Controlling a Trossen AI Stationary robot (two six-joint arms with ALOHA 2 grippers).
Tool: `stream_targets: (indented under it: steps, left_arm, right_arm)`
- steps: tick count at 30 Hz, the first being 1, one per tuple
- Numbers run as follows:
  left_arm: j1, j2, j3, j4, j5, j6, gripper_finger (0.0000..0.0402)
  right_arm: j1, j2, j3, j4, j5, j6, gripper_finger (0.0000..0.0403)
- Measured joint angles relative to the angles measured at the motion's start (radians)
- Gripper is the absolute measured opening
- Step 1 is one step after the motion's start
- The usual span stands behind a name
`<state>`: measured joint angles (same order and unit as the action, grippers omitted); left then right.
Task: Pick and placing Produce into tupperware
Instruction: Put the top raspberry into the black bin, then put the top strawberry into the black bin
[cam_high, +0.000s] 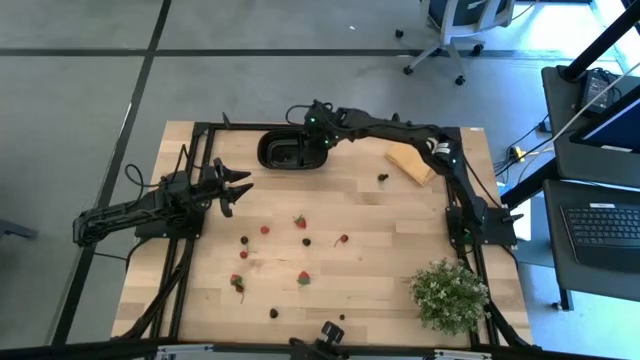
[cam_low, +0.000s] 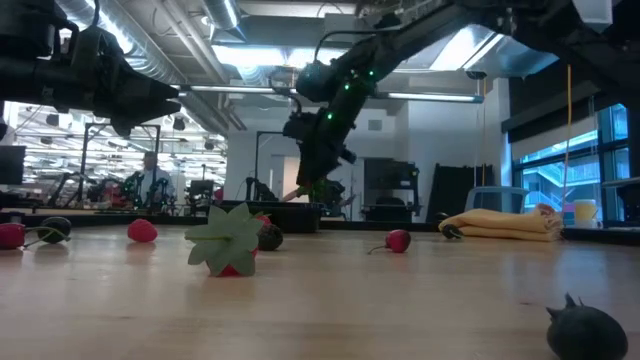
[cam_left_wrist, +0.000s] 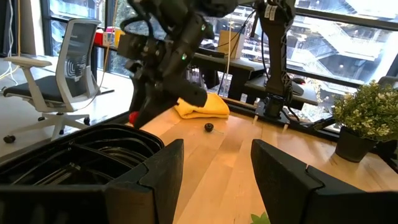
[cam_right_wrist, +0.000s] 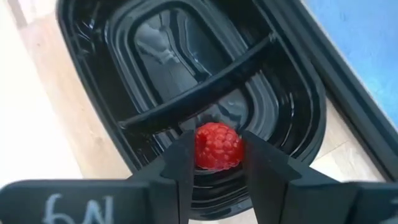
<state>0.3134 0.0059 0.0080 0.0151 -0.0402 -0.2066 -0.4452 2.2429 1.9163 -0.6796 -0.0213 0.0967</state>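
Note:
The tupperware, a black oval container with a divider across it, sits at the table's far middle. My right gripper hangs over it, shut on a red raspberry-like berry; the low view shows this gripper above the container. Other produce lies loose on the wood: red pieces and dark ones. My left gripper waits open at the table's left, level, with nothing between its fingers. My right gripper pinches the berry by its two sides between the free ends of its two fingers. The fingers slant down from the table's right side. The berry is lifted clear, over the container's compartment just beside the divider.
A yellowish pad lies right of the container. A leafy potted plant stands at the near right corner. A black frame runs along the table's edges. Bare wood lies between the scattered fruits.

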Motion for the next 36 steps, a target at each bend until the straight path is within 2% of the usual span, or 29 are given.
stream_targets:
  steps: [16, 30, 36]
  left_arm:
    - [0.0, 0.0, 0.0, 0.0, 0.0, 0.0, 0.0182]
    - [0.0, 0.0, 0.0, 0.0, 0.0, 0.0, 0.0182]
    - [0.0, 0.0, 0.0, 0.0, 0.0, 0.0, 0.0182]
  right_arm:
    - [-0.003, 0.056, 0.0, 0.003, -0.002, 0.0, 0.0121]
    - [-0.003, 0.055, 0.0, 0.003, -0.001, -0.06, 0.0169]
    - [-0.003, 0.052, 0.0, 0.0, -0.003, -0.076, 0.0204]
